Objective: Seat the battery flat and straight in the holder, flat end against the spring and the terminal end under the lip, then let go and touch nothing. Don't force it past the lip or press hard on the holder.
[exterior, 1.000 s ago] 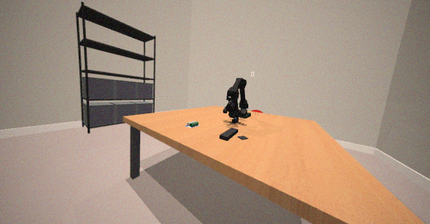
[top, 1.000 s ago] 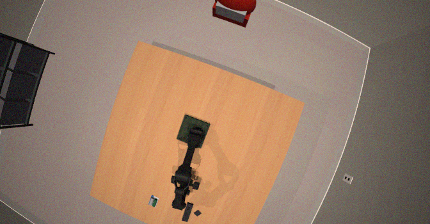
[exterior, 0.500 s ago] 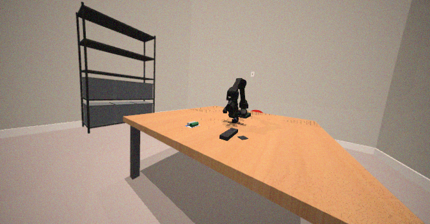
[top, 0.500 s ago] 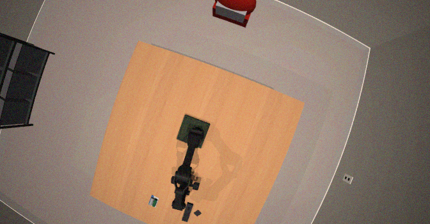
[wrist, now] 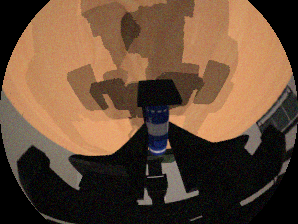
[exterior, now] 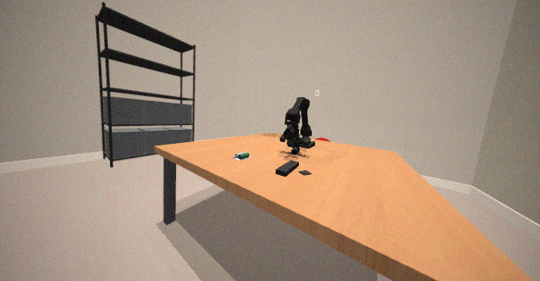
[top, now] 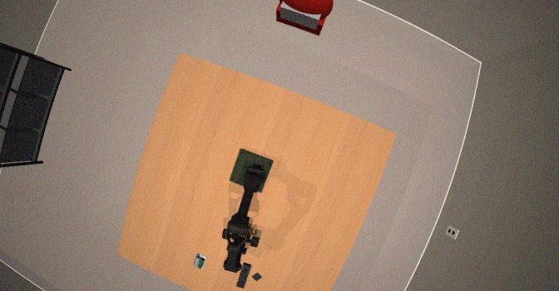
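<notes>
The blue battery (wrist: 157, 129) with a pale band shows between the two black fingers of my gripper (wrist: 156, 125) in the wrist view. The gripper is shut on it. A flat black piece (wrist: 159, 93), apparently part of the holder, covers the battery's far end. The spring and the lip cannot be made out. The battery's near end shows a bright ring, but which end it is cannot be told. Whether the battery lies flat or touches the holder is hidden. In the top and exterior views the black arm (top: 246, 201) (exterior: 304, 116) reaches low over the table and hides the contact.
A black oblong block (top: 244, 275) (exterior: 287, 168) and a small dark square (top: 256, 276) (exterior: 304, 173) lie close to the arm's low end. A green cylinder (top: 201, 263) (exterior: 243, 155) lies beside a whitish item to one side. The arm's base stands on a dark green plate (top: 239, 168).
</notes>
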Robot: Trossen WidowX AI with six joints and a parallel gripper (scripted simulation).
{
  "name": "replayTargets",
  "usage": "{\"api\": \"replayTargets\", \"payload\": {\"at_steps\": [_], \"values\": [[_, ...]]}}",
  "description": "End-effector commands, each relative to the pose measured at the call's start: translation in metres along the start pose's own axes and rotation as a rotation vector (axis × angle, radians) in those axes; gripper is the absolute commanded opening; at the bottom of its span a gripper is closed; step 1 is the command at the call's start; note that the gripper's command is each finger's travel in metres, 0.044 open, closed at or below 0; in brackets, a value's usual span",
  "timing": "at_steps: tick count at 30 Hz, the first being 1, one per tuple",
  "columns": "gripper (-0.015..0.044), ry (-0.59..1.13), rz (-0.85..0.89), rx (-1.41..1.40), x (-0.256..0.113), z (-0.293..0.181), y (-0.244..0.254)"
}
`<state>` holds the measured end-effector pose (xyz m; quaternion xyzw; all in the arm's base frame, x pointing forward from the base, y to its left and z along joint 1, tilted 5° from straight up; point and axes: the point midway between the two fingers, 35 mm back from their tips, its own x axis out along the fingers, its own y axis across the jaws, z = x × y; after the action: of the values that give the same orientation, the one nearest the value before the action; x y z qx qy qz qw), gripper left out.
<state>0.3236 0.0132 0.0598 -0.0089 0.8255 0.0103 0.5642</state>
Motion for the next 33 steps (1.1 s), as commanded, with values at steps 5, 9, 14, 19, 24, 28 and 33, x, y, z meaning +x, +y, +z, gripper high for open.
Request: {"api": "replayTargets", "payload": {"at_steps": [5,9,14,19,24,28,33], "values": [[0.0075,-0.056,-0.001,-0.004,0.0007,0.0037,-0.0003],[0.0075,-0.075,-0.001,-0.004,0.0013,0.0035,-0.0003],[0.0075,-0.099,-0.001,-0.004,0.0021,0.0032,-0.0003],[0.0075,-0.123,-0.001,-0.005,0.003,0.0029,-0.0003],[0.0075,-0.147,-0.001,-0.005,0.0038,0.0025,-0.0003],[0.0075,-0.167,-0.001,-0.005,0.0045,0.0022,-0.0003],[0.0075,-0.191,-0.001,-0.006,0.0053,0.0017,-0.0003]]}}
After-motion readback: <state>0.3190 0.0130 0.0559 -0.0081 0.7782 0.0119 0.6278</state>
